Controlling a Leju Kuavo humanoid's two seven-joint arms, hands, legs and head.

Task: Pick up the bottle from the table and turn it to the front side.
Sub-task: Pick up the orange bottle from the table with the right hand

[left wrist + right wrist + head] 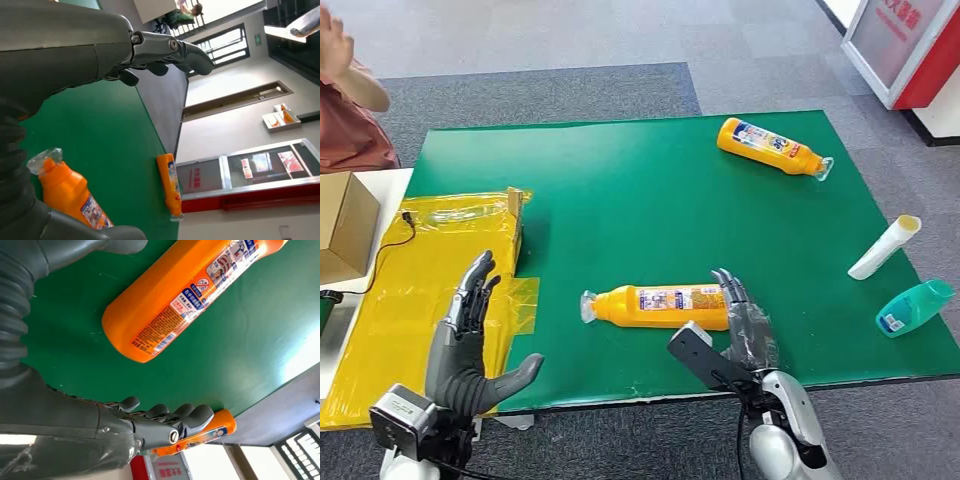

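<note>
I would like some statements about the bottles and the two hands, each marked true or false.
1. The near orange bottle lies on its side on the green mat. True.
2. The right hand has lifted this bottle. False: the bottle rests on the mat, with the hand beside its base end.
3. The left hand holds nothing. True.
4. The far orange bottle stands upright. False: it lies on its side.
5. A teal bottle lies near the mat's right edge. True.

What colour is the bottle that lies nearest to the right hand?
Orange, with a white and blue label; the near bottle shows best in the right wrist view.
</note>
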